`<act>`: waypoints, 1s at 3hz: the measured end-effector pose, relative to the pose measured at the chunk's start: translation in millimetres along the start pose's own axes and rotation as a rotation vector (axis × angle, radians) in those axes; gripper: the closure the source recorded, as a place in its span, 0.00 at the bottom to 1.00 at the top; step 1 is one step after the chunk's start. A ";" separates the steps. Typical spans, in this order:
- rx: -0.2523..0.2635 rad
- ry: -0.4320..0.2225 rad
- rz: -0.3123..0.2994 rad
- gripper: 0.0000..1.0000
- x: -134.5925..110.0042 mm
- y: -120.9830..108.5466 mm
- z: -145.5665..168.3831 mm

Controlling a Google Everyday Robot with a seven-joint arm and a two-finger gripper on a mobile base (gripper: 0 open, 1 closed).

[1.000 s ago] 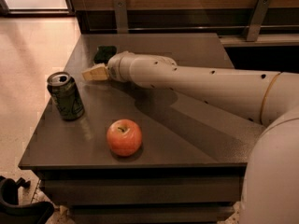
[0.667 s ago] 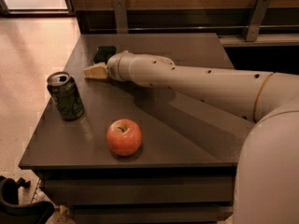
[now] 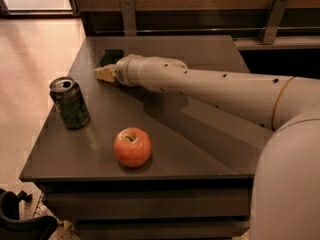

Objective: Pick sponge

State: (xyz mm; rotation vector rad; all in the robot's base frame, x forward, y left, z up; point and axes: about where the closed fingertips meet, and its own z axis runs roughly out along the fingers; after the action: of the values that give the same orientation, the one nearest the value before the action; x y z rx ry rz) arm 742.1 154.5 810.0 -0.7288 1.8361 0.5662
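Lately gripper (image 3: 105,73) has edged closer beside sponge (image 3: 111,57) (parted or closed: cannot tell), grasp likely next.

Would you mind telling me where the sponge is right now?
In the camera view, the sponge lies far left on the table, just behind the gripper, beyond the can.

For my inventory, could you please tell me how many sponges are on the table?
1: the sponge lies far left on the table, just behind the claw; the arm could hide others.
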 end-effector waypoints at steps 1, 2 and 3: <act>0.000 0.000 0.000 0.86 -1.9 0.1 -0.7; 0.000 0.000 0.000 1.00 -2.5 0.1 -0.9; 0.000 0.000 0.000 1.00 -2.6 0.4 -0.8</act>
State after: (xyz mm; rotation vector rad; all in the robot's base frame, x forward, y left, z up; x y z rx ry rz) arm 742.0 154.7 812.7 -0.7292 1.8364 0.5664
